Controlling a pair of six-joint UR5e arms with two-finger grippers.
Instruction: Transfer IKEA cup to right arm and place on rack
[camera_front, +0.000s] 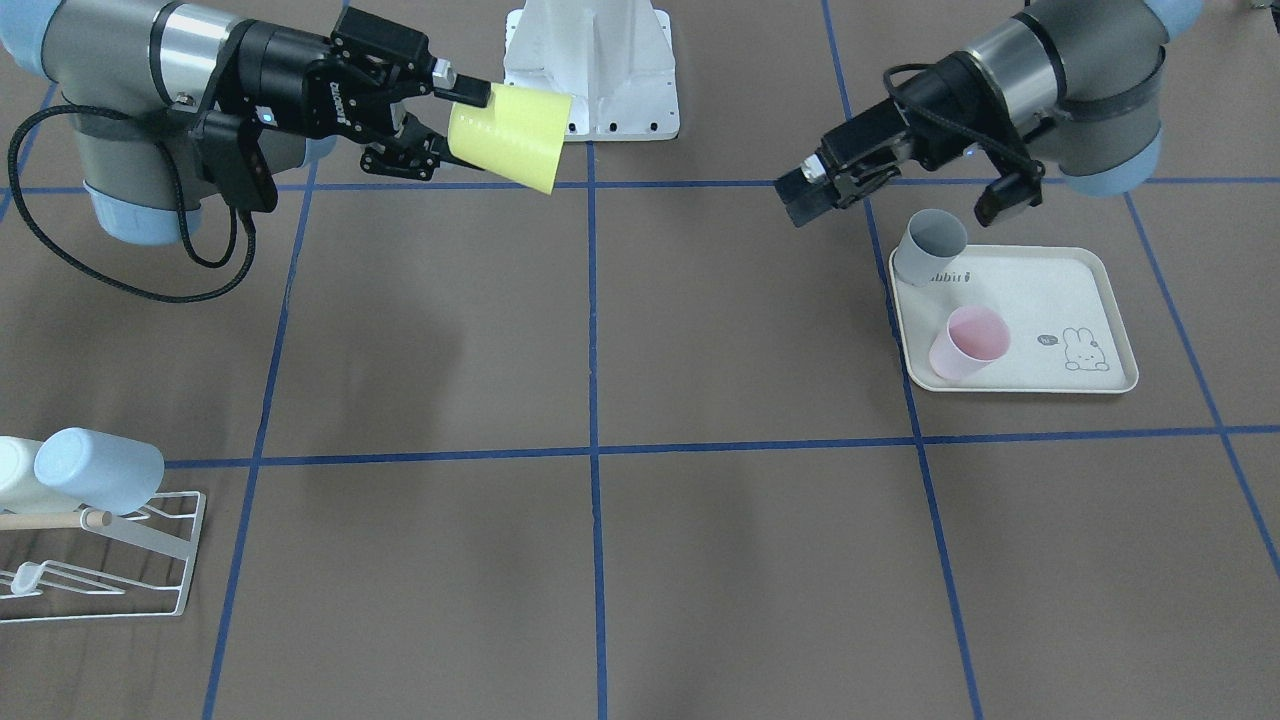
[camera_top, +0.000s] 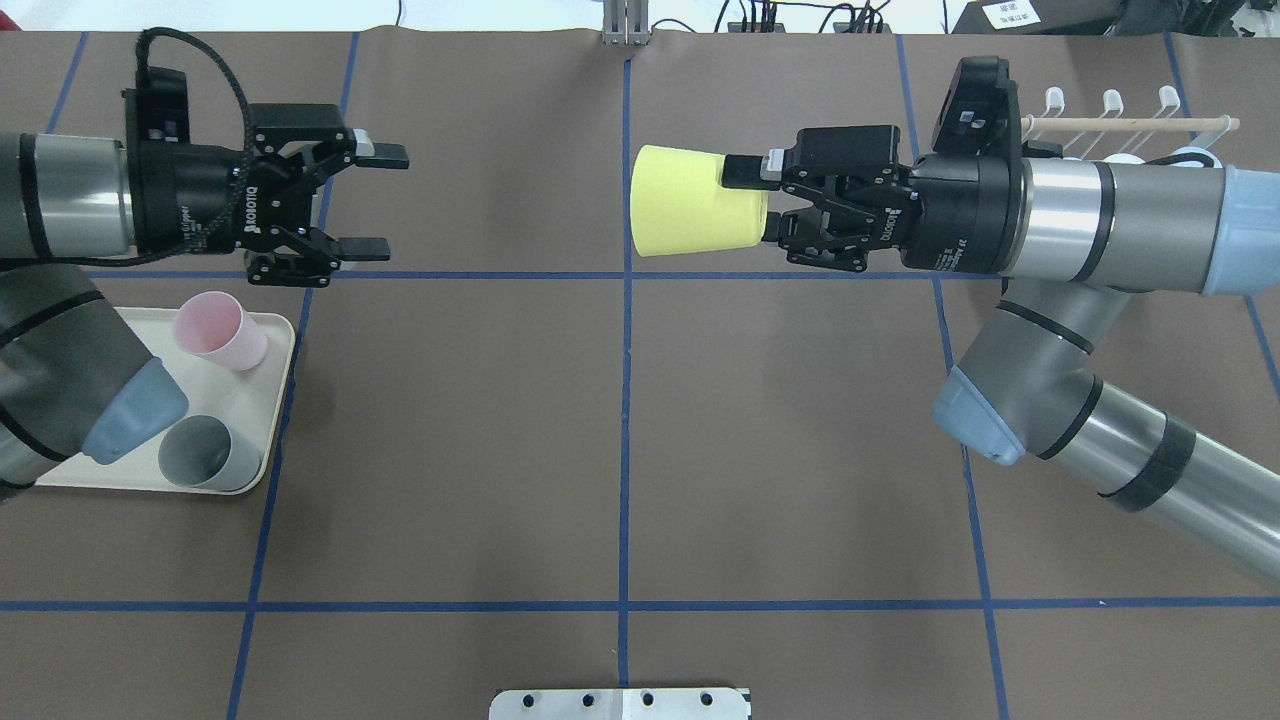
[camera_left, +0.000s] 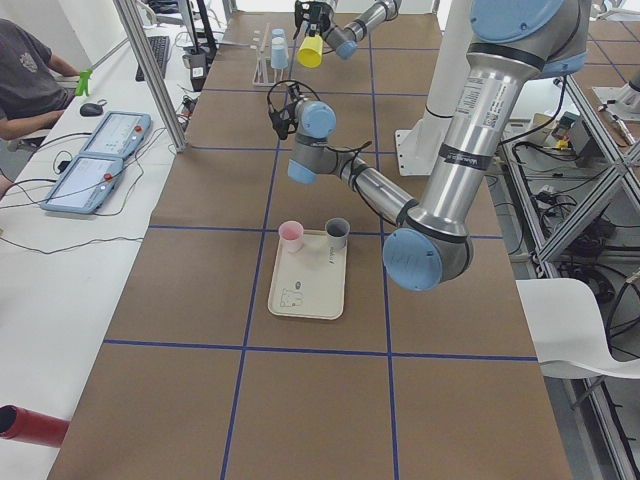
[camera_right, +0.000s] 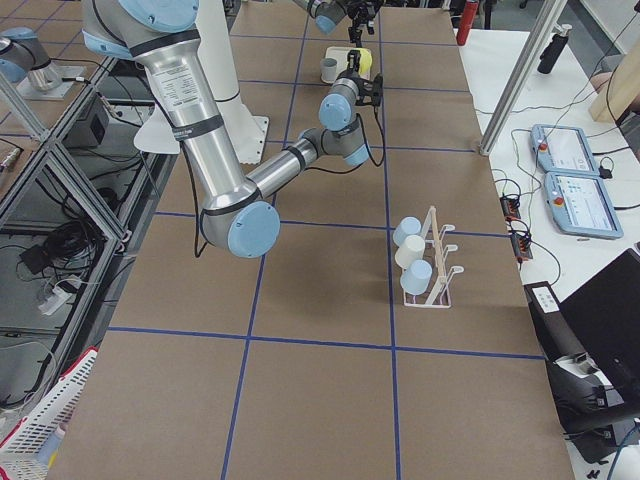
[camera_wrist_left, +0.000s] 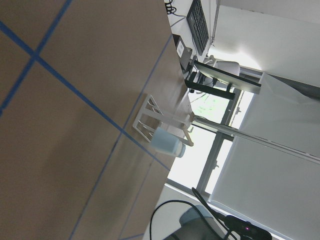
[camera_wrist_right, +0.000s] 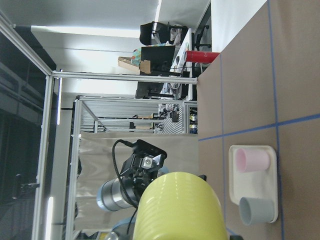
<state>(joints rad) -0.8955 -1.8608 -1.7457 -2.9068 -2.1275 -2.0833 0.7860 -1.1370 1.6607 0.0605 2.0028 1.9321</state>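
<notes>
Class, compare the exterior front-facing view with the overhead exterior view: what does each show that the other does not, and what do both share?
Only the front-facing view shows the wire base of the rack and the rabbit drawing on the tray. Only the overhead view shows the left tool with its fingers plainly spread and empty. Both show the right tool gripping the yellow cup, and the pink cup and grey cup standing on the tray.
</notes>
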